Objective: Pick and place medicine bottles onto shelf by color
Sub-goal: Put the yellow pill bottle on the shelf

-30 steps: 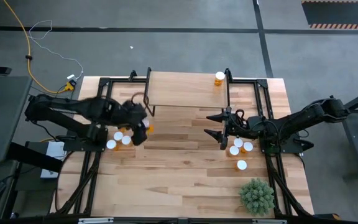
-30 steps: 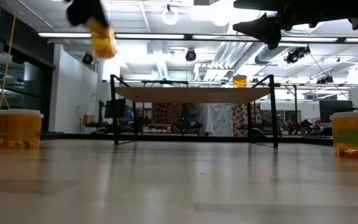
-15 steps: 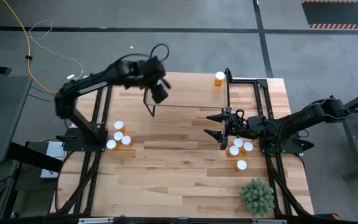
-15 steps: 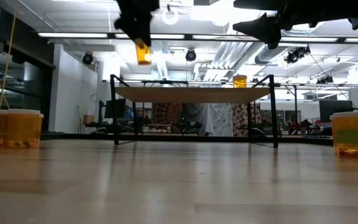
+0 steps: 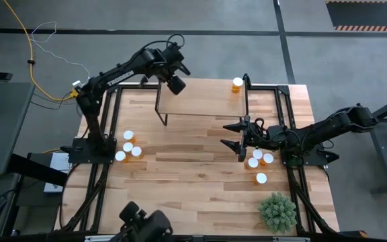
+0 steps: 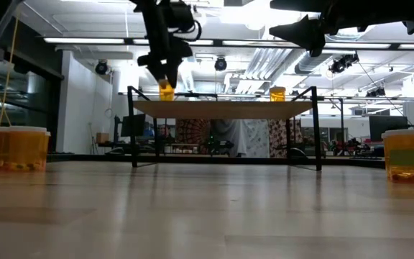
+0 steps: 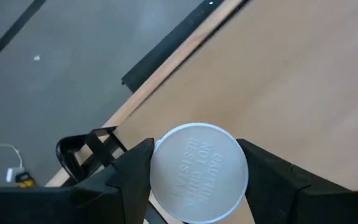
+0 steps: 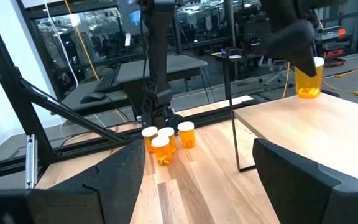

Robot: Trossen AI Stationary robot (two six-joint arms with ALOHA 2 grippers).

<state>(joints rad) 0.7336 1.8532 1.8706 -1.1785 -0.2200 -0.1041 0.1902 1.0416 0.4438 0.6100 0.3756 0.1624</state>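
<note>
1. The held bottle [image 6: 166, 90] hangs cap-up in the left gripper [image 7: 197, 186], whose fingers are clamped on it just below the white cap [image 7: 198, 172]. It sits at the shelf's [image 5: 200, 97] left far corner, at board height or just above; whether its base touches the board cannot be told.
2. Risk, as I judge it: letting go before the base is flat on the board could tip the bottle, and so near the corner it could roll off the edge. A tilted release or fingers dragging on the cap as they part would cause the same.
3. A second bottle [image 5: 237, 84] already stands at the shelf's right far corner, well apart, so a knock between them looks unlikely.
4. Four bottles [image 5: 127, 146] wait on the tabletop [image 5: 187, 181] to the left and four [image 5: 258, 163] to the right. A low return sweep of the left arm could scatter the left cluster.
5. The right gripper [image 5: 232, 135] hovers near the shelf's right front leg, fingers apart and empty. If both arms move toward the shelf together, they could clash.
6. A plant [image 5: 277, 211] stands at the right near corner, out of the way.
7. Writing: the cap carries raised lettering in straight rows, seeming to read in part "NOT CHILD RESISTANT". The left arm bears white lettering, reading "TROSSEN".
</note>
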